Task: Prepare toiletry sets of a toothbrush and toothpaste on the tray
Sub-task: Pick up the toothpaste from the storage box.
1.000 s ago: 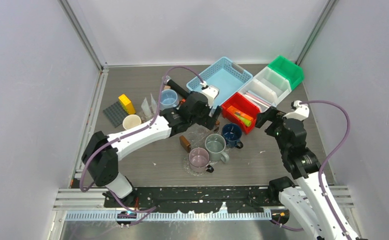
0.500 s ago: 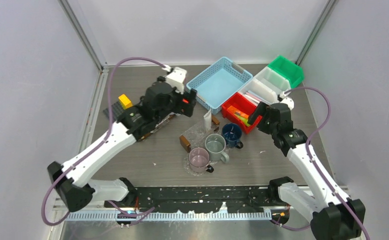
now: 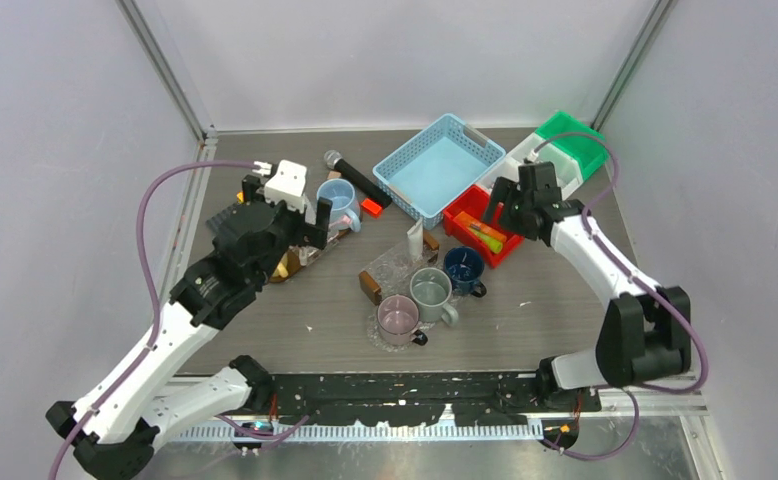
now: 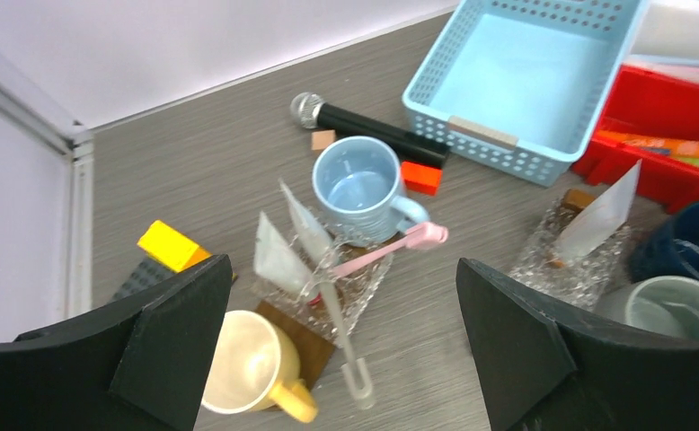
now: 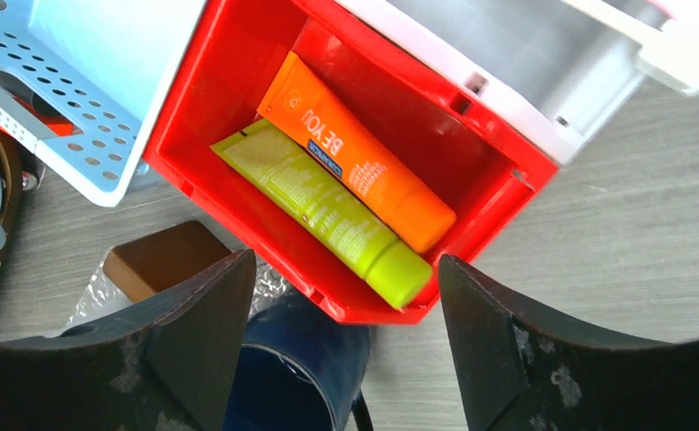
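In the left wrist view a clear glass tray (image 4: 364,285) holds two white toothpaste tubes (image 4: 278,260), a pink toothbrush (image 4: 386,251) and a white toothbrush (image 4: 339,334). My left gripper (image 4: 344,296) hovers above it, open and empty. A second glass tray (image 4: 544,265) to the right carries one white tube (image 4: 602,215). In the right wrist view an orange toothpaste tube (image 5: 355,148) and a green one (image 5: 328,211) lie side by side in the red bin (image 5: 499,189). Above the bin's near end hangs my right gripper (image 5: 346,283), open, with nothing between its fingers.
A light blue mug (image 4: 359,184) and a yellow mug (image 4: 252,368) flank the left tray. A black microphone (image 4: 364,126) lies behind it. The blue basket (image 3: 435,165), white bin (image 3: 530,170) and green bin (image 3: 573,138) stand at the back right. Dark blue (image 3: 462,268), grey (image 3: 430,290) and pink (image 3: 398,318) mugs sit mid-table.
My left arm has swung left from beside the blue basket to over the left glass tray, jaws widening. My right arm has reached forward over the red bin, jaws narrowing a little.
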